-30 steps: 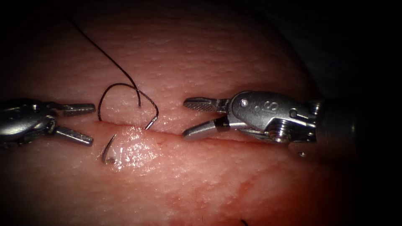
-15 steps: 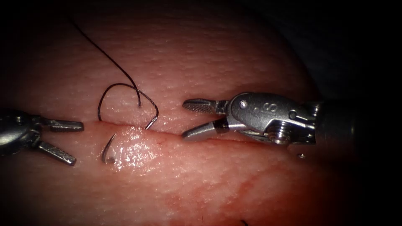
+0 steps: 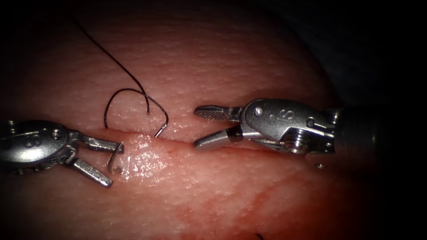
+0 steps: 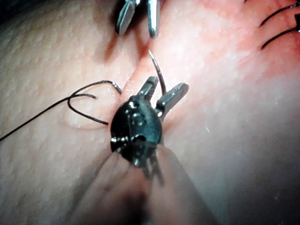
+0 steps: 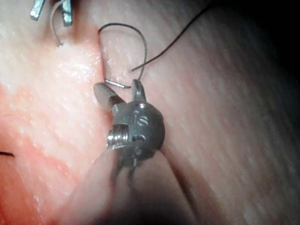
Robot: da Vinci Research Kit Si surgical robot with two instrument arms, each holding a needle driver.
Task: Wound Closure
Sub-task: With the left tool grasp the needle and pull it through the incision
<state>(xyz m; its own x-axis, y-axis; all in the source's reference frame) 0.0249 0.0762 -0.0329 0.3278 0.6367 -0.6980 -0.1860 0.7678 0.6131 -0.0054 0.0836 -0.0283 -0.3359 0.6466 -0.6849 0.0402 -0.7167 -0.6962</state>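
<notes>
Steel needle (image 3: 116, 156) sat in the tissue (image 3: 213, 186): in the endoscope view its pointed end stood out below the cut (image 3: 178, 144), and its tail end (image 3: 159, 131), w/ the thread (image 3: 129, 91) attached, came out above the cut. L tool (image 3: 109, 162) had its jaws wide open around the pointed end; upper jaw tip was touching or just beside the needle, lower jaw was apart from it, nothing was gripped. R tool (image 3: 195, 126) was also wide open and held nothing; the needle's tail was near its tips, on their left, not touching. Thread made a loop above the L tool's jaws and ran away up-left.

L wrist view: L tool (image 4: 166, 89) was open, the needle (image 4: 159, 75) rose between its two jaws, not clamped. R tool (image 4: 138, 21) was beyond its tips, open.

R wrist view: R tool (image 5: 117, 89) was open and empty, the needle's tail end (image 5: 117, 84) lay just beyond its jaws, thread (image 5: 136, 35) looped just past them. L tool (image 5: 51, 16) was further ahead, open around the needle's pointed end (image 5: 54, 28).
</notes>
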